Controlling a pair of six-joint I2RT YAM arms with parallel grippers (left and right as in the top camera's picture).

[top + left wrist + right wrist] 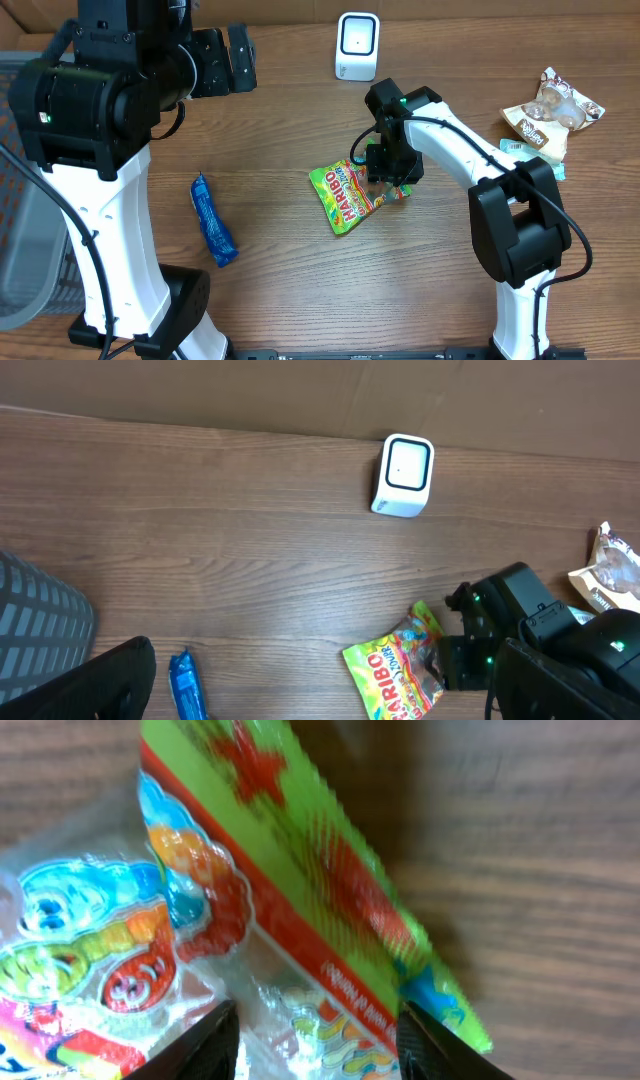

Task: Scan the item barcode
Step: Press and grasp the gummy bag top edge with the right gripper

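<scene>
Green-yellow gummy bag [347, 197] lies flat mid-frame on the counter [280, 150], well below the white scanner [357, 46] at top centre. Right pincer [388, 180] sits over the bag's right edge, half-wide, tips astride the film. We reckon it's lining up a corner pinch; no grip yet. Left pincer [228, 58], upper left, wide & empty, parked clear.

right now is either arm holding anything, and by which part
No, neither is. The jaws of the right gripper straddle the crimped edge of the Haribo bag; a pinch isn't visible. The left gripper is open and empty.
</scene>
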